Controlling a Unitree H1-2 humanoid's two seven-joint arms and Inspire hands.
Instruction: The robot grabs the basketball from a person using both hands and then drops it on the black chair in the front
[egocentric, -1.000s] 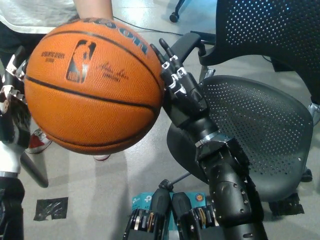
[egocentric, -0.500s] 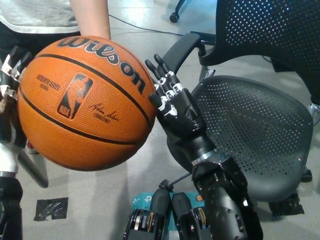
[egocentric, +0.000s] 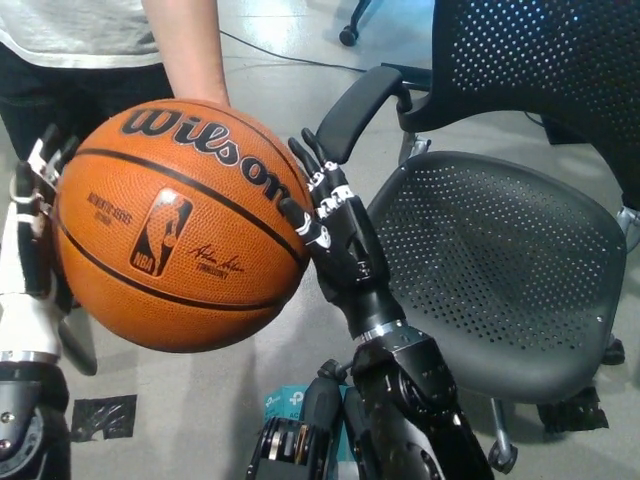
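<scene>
The black right hand (egocentric: 335, 235) is now pressing the basketball (egocentric: 180, 225) at 3 o'clock, the white left hand (egocentric: 30, 245) at 9 o'clock, fingers spread on it; the black chair (egocentric: 500, 270) is waiting at 3 o'clock.

The basketball (egocentric: 183, 224) now sits lower and nearer than a second ago, its Wilson lettering rolled up into full view. The black right hand (egocentric: 335, 240) slides left and presses against the ball's right side. The white left hand (egocentric: 28, 250) drops into view against the left side.
</scene>
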